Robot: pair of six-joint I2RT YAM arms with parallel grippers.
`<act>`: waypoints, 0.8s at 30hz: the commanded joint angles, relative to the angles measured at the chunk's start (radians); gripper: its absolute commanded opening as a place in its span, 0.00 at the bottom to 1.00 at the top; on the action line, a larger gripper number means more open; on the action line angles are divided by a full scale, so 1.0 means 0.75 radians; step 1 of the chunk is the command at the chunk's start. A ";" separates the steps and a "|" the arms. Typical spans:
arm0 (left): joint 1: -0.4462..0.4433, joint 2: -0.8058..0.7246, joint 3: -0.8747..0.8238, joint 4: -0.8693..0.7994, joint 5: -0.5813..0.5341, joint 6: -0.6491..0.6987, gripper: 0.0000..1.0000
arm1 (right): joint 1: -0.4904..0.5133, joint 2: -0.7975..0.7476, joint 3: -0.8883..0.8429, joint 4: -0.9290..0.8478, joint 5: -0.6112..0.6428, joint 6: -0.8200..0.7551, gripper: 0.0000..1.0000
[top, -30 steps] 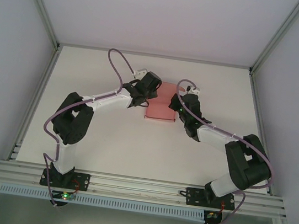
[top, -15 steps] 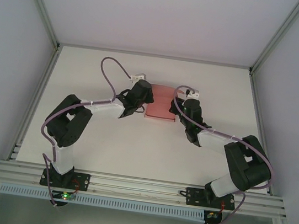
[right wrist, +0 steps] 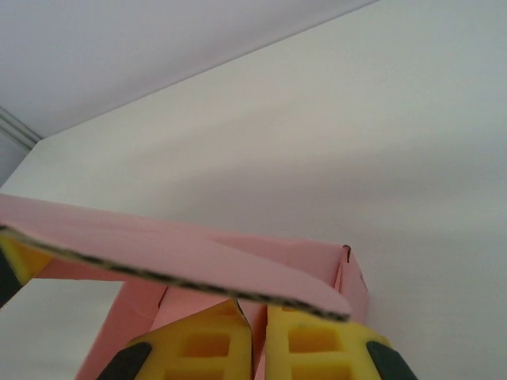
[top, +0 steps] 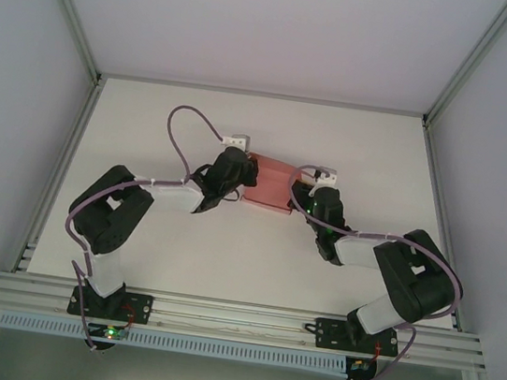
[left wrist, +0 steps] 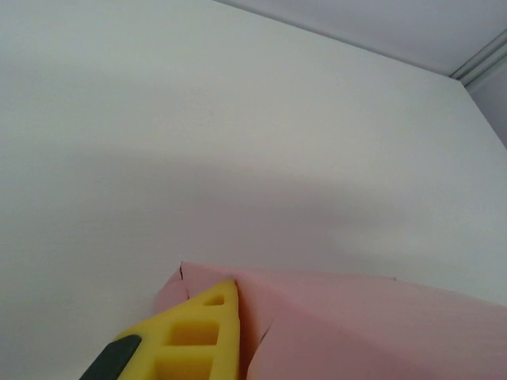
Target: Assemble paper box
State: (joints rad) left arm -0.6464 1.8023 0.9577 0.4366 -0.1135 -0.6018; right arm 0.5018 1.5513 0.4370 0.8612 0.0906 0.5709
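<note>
Entry, paper box (top: 268, 185): pink thin card, partly folded, sitting in the upper middle of the top view between the two black wrists, over the white table (top: 379, 170); whether its underside rests on the table cannot be made out. Entry, left gripper (top: 246, 174): at the box's left edge in the top view, tips hidden beneath its own wrist. The left wrist view gives one yellow finger (left wrist: 202, 332) at the bottom left, cut off by the lower edge and lying against the card's notched corner. Its partner is hidden behind the pink panel spreading across the lower right, so the jaws read as pressed together with card pinched between. Entry, right gripper (top: 297, 199): at the box's lower right corner, tips likewise covered from above. The right wrist view gives two yellow fingers (right wrist: 198, 348) all but touching at bottom centre, a thin pink wall nipped between them. A loose flap (right wrist: 182, 261) crosses in front from the left edge, its cut edge dark and speckled. A yellow-and-black piece at the far left, under that flap, is too cropped to identify. Sundries: white connector blocks (top: 238, 139) on purple cables (top: 188, 117) (any marking on them is too small to read).
</note>
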 commanded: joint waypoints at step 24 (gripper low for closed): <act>-0.169 -0.473 -0.283 -0.484 0.199 0.127 0.97 | 0.145 -0.044 -0.143 -0.092 -0.049 -0.270 0.04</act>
State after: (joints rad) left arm -0.7609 1.5181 0.7612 0.1963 -0.0101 -0.5289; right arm 0.5972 1.5135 0.3374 0.8864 0.0959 0.3885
